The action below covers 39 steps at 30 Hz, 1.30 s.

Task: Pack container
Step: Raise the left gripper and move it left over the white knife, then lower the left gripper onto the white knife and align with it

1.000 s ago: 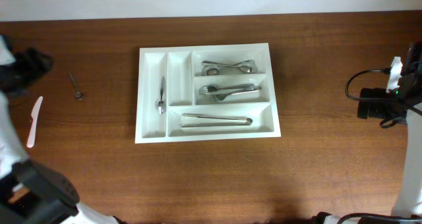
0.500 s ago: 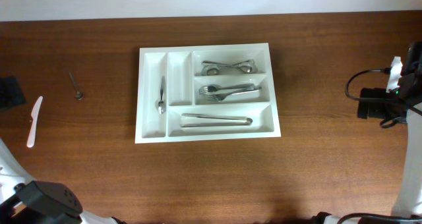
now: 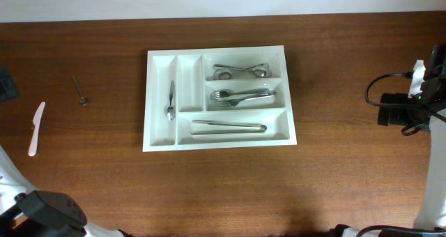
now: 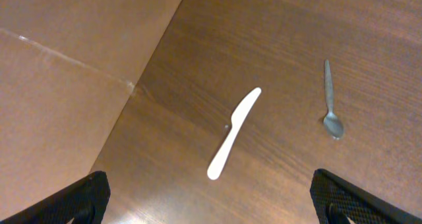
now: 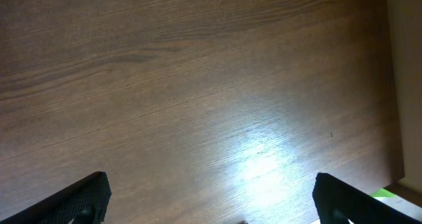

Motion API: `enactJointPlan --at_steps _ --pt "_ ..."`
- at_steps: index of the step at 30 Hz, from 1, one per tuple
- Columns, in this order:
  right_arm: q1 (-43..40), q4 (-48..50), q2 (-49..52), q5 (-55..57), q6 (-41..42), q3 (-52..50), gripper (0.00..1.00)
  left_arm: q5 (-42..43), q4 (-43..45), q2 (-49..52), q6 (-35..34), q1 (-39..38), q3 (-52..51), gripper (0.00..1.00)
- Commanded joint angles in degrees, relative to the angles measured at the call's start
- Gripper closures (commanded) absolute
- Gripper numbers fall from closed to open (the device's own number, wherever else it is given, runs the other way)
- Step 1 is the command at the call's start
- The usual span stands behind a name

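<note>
Where wall point(image 3: 223, 0) begins, wooden table point(image 3: 348, 195) (glossy), container point(image 3: 230, 142) central

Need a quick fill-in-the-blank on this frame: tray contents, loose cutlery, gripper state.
1. Outside the container, a metal spoon and a white plastic ___ lie on the table.
2. The container's second narrow compartment from the left is ___.
3. Its middle long compartment holds ___.
4. The left gripper and right gripper both stand ___.

Missing words: knife; empty; forks; open.
</note>
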Motion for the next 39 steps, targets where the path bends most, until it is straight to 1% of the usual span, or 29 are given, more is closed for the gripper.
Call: enactJointPlan --at_steps 1,6,10,12,15,17,20,22,30,39 --pt "-0.2 0.0 -1.1 0.9 0.5 0.0 0.01 1.7 0.5 4.7 -0.3 0.7 -0.2 0.01" --pt "-0.2 0.0 -1.1 0.9 0.5 0.0 0.01 1.8 -0.6 12.3 0.7 1.1 -0.2 0.01" --pt "-0.2 0.0 -1.1 0.9 0.5 0.0 0.01 4.7 -2.1 17.0 4.7 1.1 -0.2 0.01" --pt "-0.2 0.0 -1.1 0.9 0.5 0.0 0.01 5.2 -2.2 18.8 5.0 1.1 -0.2 0.01" --pt "-0.2 0.0 -1.1 0.9 0.5 0.0 0.01 6.5 -2.2 20.6 7.3 1.1 -0.2 0.01" --pt "-0.2 0.0 -1.1 0.9 0.5 0.0 0.01 6.4 -2.2 21.4 9.9 1.1 -0.2 0.01" --pt "-0.2 0.0 -1.1 0.9 0.5 0.0 0.01 6.2 -1.9 22.2 16.8 1.1 -0.2 0.01" --pt "-0.2 0.0 -1.1 0.9 0.5 0.0 0.01 5.4 -1.5 22.6 19.0 1.1 -0.2 0.01" --pt "-0.2 0.0 -1.1 0.9 0.5 0.0 0.01 4.8 -0.9 25.9 19.2 1.6 -0.2 0.01" --pt "-0.2 0.0 -1.1 0.9 0.5 0.0 0.01 4.8 0.3 26.9 19.2 2.6 -0.2 0.01"
